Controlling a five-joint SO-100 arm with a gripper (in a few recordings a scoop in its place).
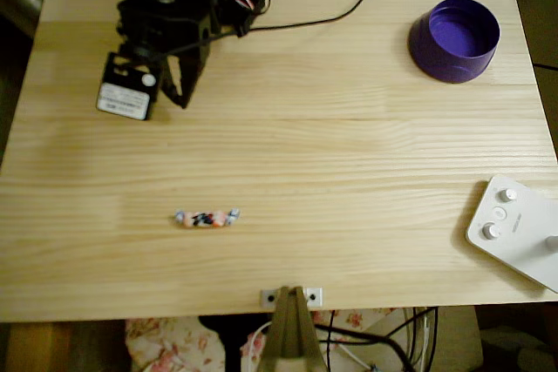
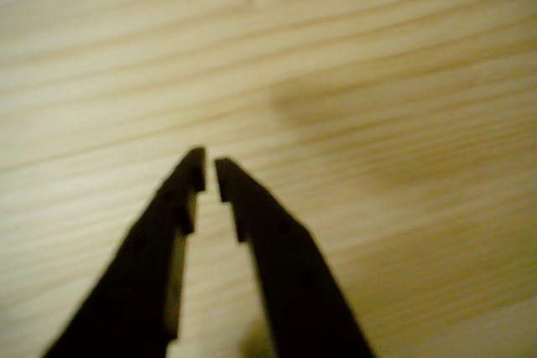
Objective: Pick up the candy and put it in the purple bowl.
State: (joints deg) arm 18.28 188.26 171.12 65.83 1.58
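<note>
Task unstarted: small wrapped candy (image 1: 207, 218) lies on pale wooden bench (image 1: 349, 172), well apart from round purple plastic bowl (image 1: 454, 39). Black gripper (image 2: 210, 171) nearly pressed together, empty.

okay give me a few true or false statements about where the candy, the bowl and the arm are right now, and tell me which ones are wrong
1. The small wrapped candy with twisted ends lies on the bare wooden table. True.
2. The round deep-purple plastic bowl holds the candy. False: nothing lies in it.
3. The black end effector grips the candy. False: nothing sits between its nearly closed fingers.
4. In the overhead view, the bowl sits at upper right. True.
5. The white device with knobs touches the bowl. False: they are far apart.
</note>
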